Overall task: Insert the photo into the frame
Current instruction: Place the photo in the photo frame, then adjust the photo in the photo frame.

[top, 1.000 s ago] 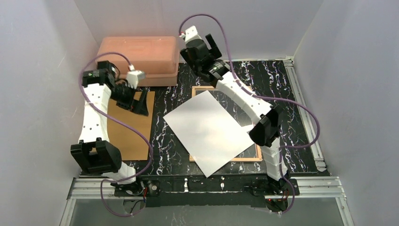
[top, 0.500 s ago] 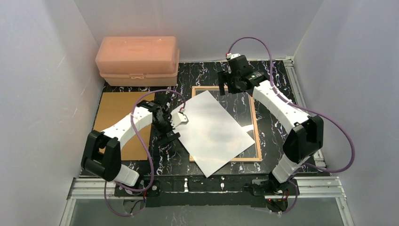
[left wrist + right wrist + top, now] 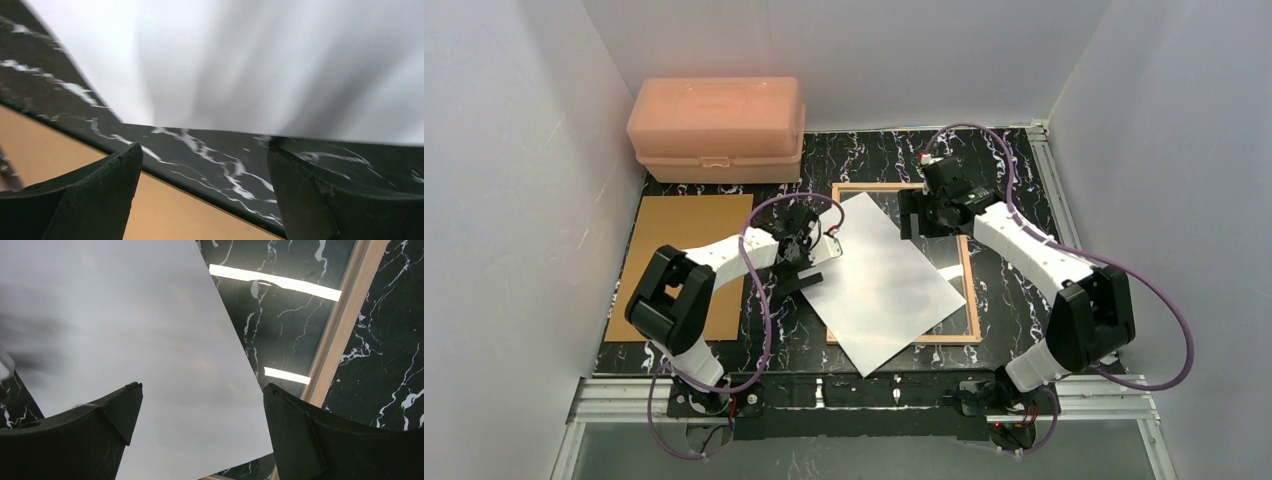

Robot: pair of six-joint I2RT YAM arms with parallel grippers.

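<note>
The photo [image 3: 879, 285] lies white back up, skewed across the frame [image 3: 969, 290], which lies tan back up on the black marble table. Its left corner and near corner overhang the frame. My left gripper [image 3: 796, 272] is open, low at the photo's left edge; in the left wrist view its fingers [image 3: 100, 195] straddle bare table just short of the white sheet [image 3: 250, 60]. My right gripper [image 3: 921, 213] is open above the photo's far right edge. The right wrist view shows the photo [image 3: 130, 340] between its fingers, and the clear pane and the tan frame rail [image 3: 345, 315] further right.
A brown backing board [image 3: 682, 262] lies flat on the left of the table, also showing in the left wrist view [image 3: 60, 155]. A pink plastic box [image 3: 716, 128] stands at the back left. White walls enclose the table on three sides.
My left gripper has swung from the backing board rightwards and down to the photo's left edge. My right gripper has come from the far back down over the frame's far side. The photo has hardly shifted.
</note>
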